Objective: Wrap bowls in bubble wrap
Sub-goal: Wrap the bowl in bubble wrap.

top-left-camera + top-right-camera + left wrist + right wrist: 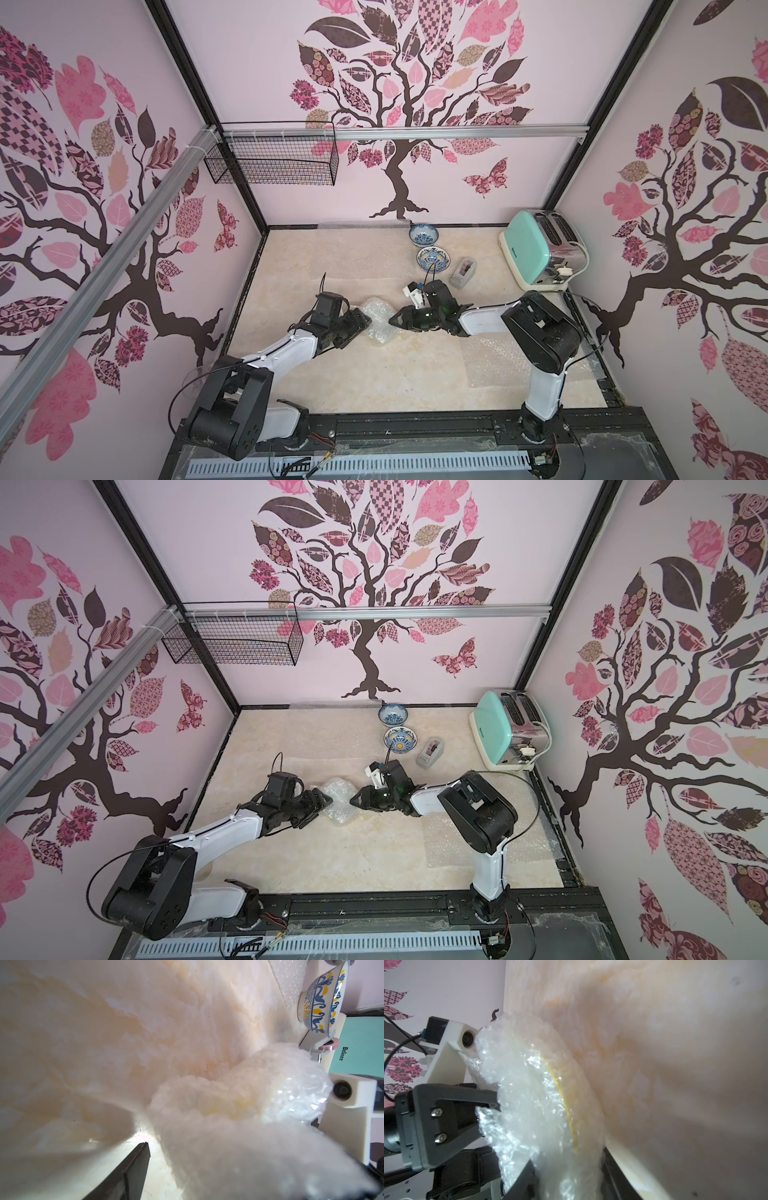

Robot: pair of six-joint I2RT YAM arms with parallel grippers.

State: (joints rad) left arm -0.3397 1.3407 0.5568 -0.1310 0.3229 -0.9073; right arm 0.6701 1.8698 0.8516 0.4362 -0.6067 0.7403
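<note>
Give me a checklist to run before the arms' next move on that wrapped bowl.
1. Right gripper grips wrapped bowl: ok, wrap fills the gap between its jaws.
2. Left gripper clear of wrap: cannot tell; jaws wide, one finger stands apart, its mate hidden.
3. Bowl fully covered: cannot tell; underside hidden.
4. Other bowls wrapped: not ok; blue-and-white bowl and yellow-accented bowl sit bare.
5. Spare bubble wrap sheet ready: ok, lies flat.
</note>
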